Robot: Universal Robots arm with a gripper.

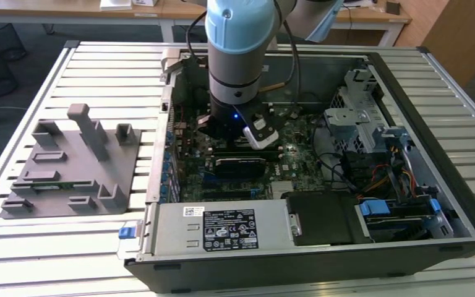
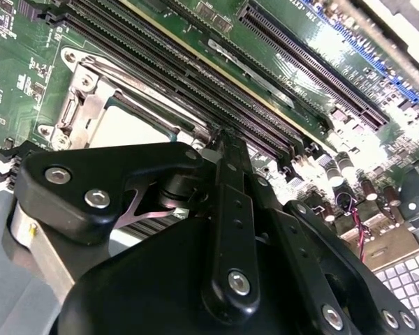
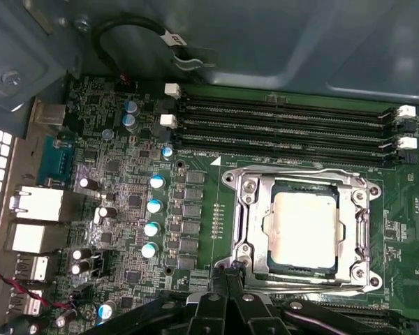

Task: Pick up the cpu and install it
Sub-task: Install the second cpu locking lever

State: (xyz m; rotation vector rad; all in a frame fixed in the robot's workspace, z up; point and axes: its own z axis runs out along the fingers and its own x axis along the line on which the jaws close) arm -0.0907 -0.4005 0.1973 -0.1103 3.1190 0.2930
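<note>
The cpu (image 3: 304, 227), a flat square chip with a pale silver top, lies inside the metal-framed socket (image 3: 248, 230) on the green motherboard. The second wrist view catches it as a pale patch (image 2: 129, 129) behind the black gripper linkage. My gripper (image 3: 227, 273) hangs just beside the socket frame's edge with its fingers together and nothing between them. It appears as a large black linkage (image 2: 222, 139) in the second wrist view. In the exterior view the arm (image 1: 235, 55) reaches down into the open computer case (image 1: 435, 154).
Memory slots (image 3: 286, 125) run alongside the socket, and capacitors (image 3: 153, 206) and rear ports (image 3: 38, 206) stand on its other side. Case walls, a drive cage (image 1: 361, 117) and cables surround the board. A grey plastic tray (image 1: 64, 164) holding a green memory stick (image 1: 52, 184) sits at the exterior view's left.
</note>
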